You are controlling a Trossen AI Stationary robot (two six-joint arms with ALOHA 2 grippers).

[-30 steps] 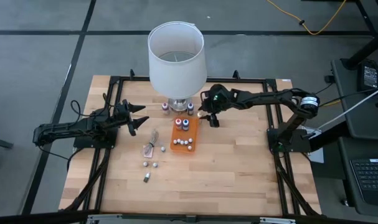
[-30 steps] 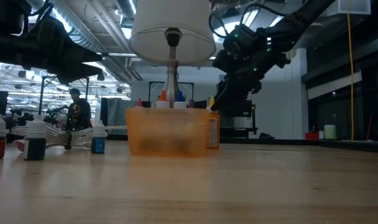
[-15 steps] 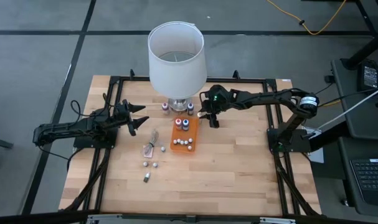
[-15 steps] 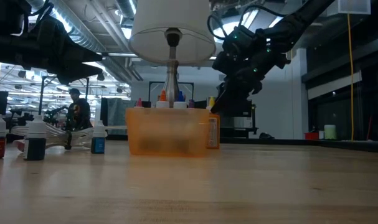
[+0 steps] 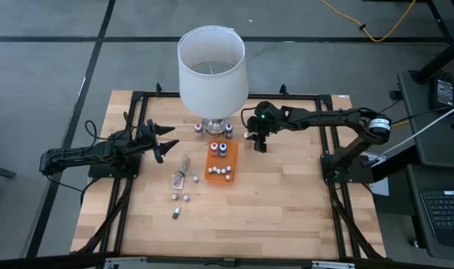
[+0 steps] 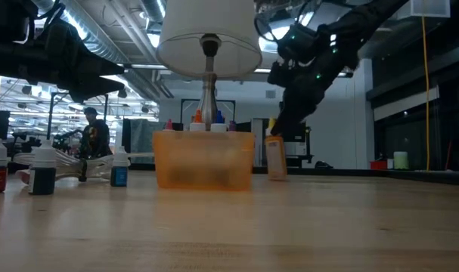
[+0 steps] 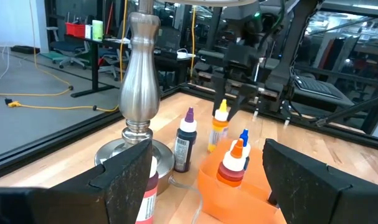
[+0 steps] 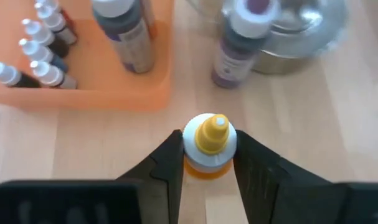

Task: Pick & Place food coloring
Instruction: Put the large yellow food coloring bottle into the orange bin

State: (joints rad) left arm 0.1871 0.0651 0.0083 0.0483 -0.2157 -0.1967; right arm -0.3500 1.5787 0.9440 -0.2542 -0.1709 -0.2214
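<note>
The right gripper (image 8: pixel 207 163) had closed on the yellow-capped orange bottle (image 8: pixel 207 144), one finger pressed to each side of its neck. A second before, the jaws stood wider and the bottle sat close against the tray's right end; by this moment gripper and bottle had shifted right in the low view, leaving a clear gap between bottle (image 6: pixel 275 156) and tray (image 6: pixel 203 159). The bottle's base looked to be at or just off the wood; contact could not be settled. In the high view the grip (image 5: pixel 256 142) lay just right of centre, beside the tray (image 5: pixel 232 173) and below the lamp (image 5: pixel 212 71).

Inside the tray stood two taller bottles and a row of small white-capped ones (image 8: pixel 33 61). A purple bottle (image 8: pixel 241 46) stood loose by the lamp base. More small bottles (image 5: pixel 180 198) lay scattered lower left of the tray, near the wrapper (image 5: pixel 182 173).

The left gripper (image 5: pixel 164 140) waited at middle left, fingers spread, holding nothing.

Judgement: the pick was secured, and carriage into the tray remained outstanding, as did the loose bottles.
</note>
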